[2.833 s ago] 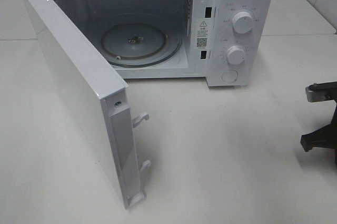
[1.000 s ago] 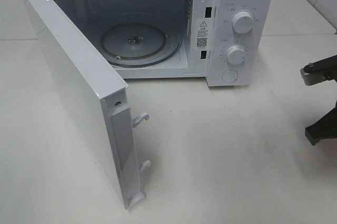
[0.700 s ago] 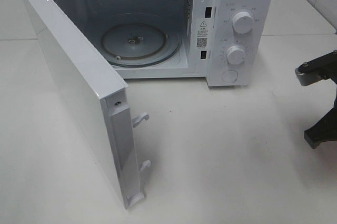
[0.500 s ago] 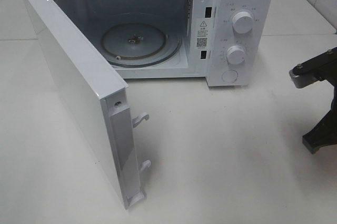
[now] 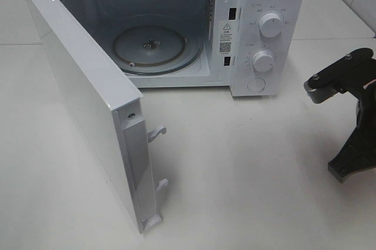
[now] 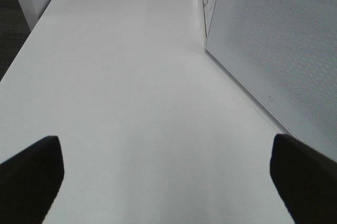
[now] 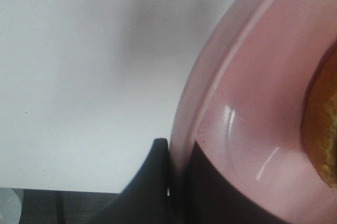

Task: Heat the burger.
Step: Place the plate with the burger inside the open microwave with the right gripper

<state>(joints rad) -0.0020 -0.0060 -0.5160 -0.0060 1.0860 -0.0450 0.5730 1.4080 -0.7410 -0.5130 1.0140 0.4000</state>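
Observation:
Only a golden-brown edge of the burger (image 7: pixel 324 129) shows, lying on a pink plate (image 7: pixel 247 103) in the right wrist view. My right gripper (image 7: pixel 179 184) is shut on that plate's rim, one dark finger (image 7: pixel 152 182) outside it and one on its inner face. In the exterior high view only part of the right arm (image 5: pixel 346 115) shows at the right edge; plate and burger are out of that view. My left gripper (image 6: pixel 168 182) stands open over bare table, with nothing between its fingertips (image 6: pixel 31 171).
The white microwave (image 5: pixel 264 3) stands at the back with its door (image 5: pixel 82 97) swung wide toward the front left. Its glass turntable (image 5: pixel 155 47) is bare. Two knobs (image 5: pixel 270 25) sit on its right panel. The door's mesh face (image 6: pixel 274 50) is close beside the left gripper.
The right arm has moved left into the exterior high view, toward the microwave's front. The microwave and its door have not moved.

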